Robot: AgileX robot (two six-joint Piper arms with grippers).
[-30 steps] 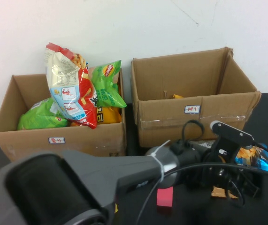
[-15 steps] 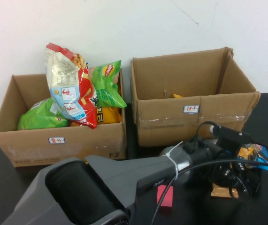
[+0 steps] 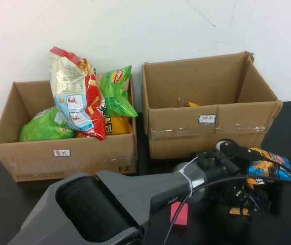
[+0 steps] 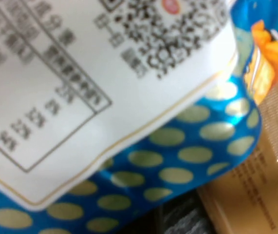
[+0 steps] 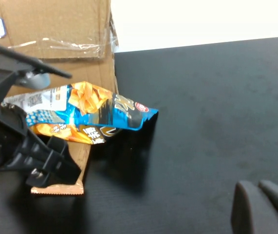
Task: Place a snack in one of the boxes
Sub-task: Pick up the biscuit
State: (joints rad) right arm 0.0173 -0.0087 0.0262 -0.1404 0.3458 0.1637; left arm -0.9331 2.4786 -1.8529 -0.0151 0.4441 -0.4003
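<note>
My left gripper (image 3: 248,172) reaches across to the right side and is open by a blue snack bag (image 3: 268,167), just above the black table in front of the right cardboard box (image 3: 176,133). The right wrist view shows the bag (image 5: 95,113) behind the open gripper, one end hanging over its shadow. The bag's white label and blue dotted film (image 4: 177,161) fill the left wrist view. My right gripper (image 5: 256,189) is shut and empty, well above bare table to the right of the bag. The left box (image 3: 33,155) holds several snack bags.
A tan flat packet (image 3: 239,210) lies on the table under the left gripper and also shows in the right wrist view (image 5: 61,187). A small pink block (image 3: 179,213) lies near the front. The right box holds one yellow item (image 3: 192,104). Open black table (image 5: 216,97) lies to the right.
My left gripper has come down, opened wider and tilted up a little, towards the right box. The tan packet stays on the table.
</note>
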